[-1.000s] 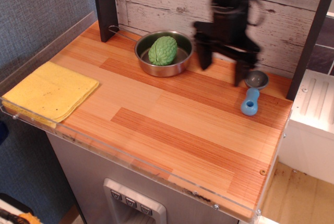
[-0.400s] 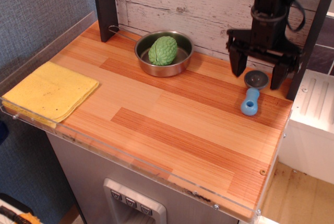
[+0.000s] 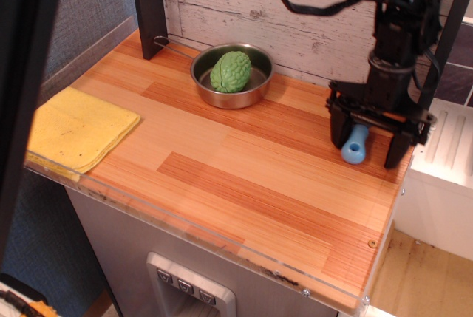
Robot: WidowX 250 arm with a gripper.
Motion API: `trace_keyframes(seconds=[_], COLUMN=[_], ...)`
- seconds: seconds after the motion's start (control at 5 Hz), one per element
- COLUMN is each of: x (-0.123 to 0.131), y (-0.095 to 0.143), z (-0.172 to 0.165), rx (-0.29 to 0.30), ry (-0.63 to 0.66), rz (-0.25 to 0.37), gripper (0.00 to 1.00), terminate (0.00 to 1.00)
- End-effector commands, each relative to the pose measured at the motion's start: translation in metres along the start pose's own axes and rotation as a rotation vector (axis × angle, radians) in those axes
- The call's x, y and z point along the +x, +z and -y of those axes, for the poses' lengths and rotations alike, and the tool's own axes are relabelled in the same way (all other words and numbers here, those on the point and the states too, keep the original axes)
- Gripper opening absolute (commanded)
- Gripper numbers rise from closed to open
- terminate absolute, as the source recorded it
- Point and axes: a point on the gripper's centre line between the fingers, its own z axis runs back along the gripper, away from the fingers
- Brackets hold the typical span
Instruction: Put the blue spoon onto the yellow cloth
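Observation:
The blue spoon (image 3: 355,145) lies at the right side of the wooden counter; only its light-blue handle shows, the grey bowl is hidden behind the gripper. My black gripper (image 3: 367,147) is open and lowered over the spoon, with one finger on each side of the handle, near the counter surface. The yellow cloth (image 3: 77,130) lies folded at the far left front corner of the counter, far from the gripper.
A steel bowl (image 3: 232,75) holding a green bumpy fruit (image 3: 230,71) stands at the back middle. A dark post (image 3: 149,7) stands at the back left. A dark blurred bar (image 3: 26,88) crosses the left edge of the view. A white unit (image 3: 443,162) stands right of the counter.
My gripper has moved right and down, from beside the steel bowl to straddling the spoon's handle. A dark bar now covers the left edge of the view. The spoon has not moved.

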Motion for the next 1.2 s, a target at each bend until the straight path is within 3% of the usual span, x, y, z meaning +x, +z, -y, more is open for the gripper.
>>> trace_keyframes(seconds=[0.0, 0.2, 0.4, 0.6, 0.8, 1.0], x=[-0.005, -0.002, -0.007, -0.034, -0.067, -0.096], y=[0.010, 0.030, 0.060, 0.097, 0.113, 0.103], z=[0.001, -0.007, -0.037, -0.083, -0.123, -0.169], rx=[-0.004, -0.008, -0.023, 0.002, 0.091, 0.106], ry=[-0.055, -0.037, 0.017, 0.042, 0.055, 0.004], rz=[0.016, 0.074, 0.138, 0.197, 0.145, 0.081], gripper=[0.00, 0.00, 0.00, 0.00, 0.00, 0.00], terminate=[0.00, 0.00, 0.00, 0.00, 0.00, 0.00])
